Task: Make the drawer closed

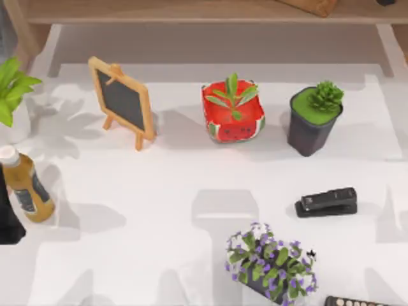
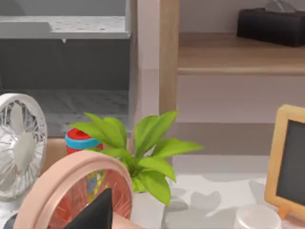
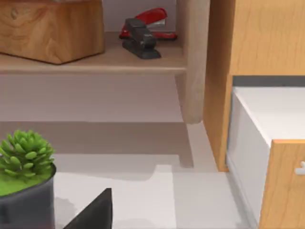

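Drawer (image 3: 267, 157) pulled out of a wooden cabinet, seen from the right wrist, cut off at the frame edge; handle barely visible. Left gripper (image 2: 97, 212) and right gripper (image 3: 95, 210) each just a dark tip: open or closed, cannot tell. White table (image 1: 159, 210) under a wooden shelf (image 1: 191, 9). Chalkboard (image 1: 122, 101), watermelon pot (image 1: 233, 115), dark pot (image 1: 312, 124), stapler (image 1: 326, 202), flowers (image 1: 271, 261), bottle (image 1: 25, 185) spread out; bare middle between them.
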### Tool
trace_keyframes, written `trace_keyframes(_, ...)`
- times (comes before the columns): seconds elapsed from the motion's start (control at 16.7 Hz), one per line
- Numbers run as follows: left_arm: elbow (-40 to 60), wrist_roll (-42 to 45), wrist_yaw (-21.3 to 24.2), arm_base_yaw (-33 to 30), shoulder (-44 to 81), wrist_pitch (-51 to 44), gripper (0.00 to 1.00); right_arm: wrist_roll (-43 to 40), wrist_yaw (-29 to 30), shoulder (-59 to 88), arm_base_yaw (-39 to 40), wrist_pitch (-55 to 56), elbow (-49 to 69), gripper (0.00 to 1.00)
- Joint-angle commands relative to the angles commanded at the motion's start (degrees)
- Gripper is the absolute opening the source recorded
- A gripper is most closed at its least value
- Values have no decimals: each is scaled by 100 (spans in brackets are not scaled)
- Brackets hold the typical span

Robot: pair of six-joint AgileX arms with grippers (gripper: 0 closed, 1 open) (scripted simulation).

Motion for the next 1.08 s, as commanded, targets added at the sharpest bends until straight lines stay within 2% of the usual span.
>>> trace_keyframes(0.18,0,0,0,0,0,0,100,2,-45,77,-58,75,37,100)
trace_keyframes(0.36,0,0,0,0,0,0,100,12,-377,641,-435,569,277,100)
trace_keyframes(1.08,0,0,0,0,0,0,100,85,-2773,5677,-2820,3853,1824,100)
